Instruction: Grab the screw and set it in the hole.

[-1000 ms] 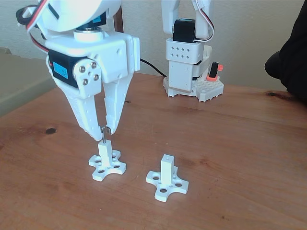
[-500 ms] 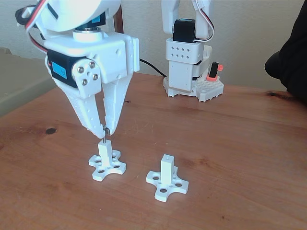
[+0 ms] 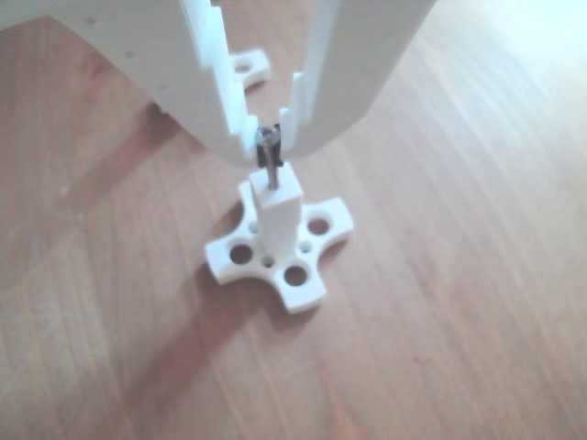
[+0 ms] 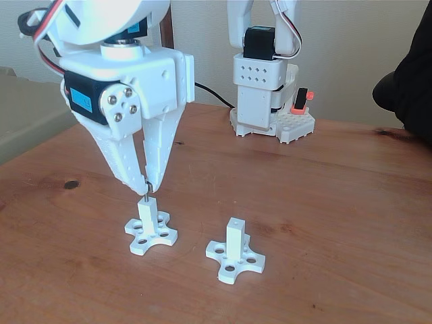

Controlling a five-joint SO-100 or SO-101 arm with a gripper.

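Gripping: hand (image 4: 146, 185) pinching screw (image 3: 268, 156) by its head has not risen since 1 s ago, tip barely in left post (image 4: 148, 214) w/ hole.

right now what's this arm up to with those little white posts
The gripper is shut on a thin silver screw, holding it upright over the left white post in the fixed view. The screw's tip sits at the top face of that post, where its hole is; how deep it has gone cannot be told. A second post stands free to the right on the wooden table, its hole empty.
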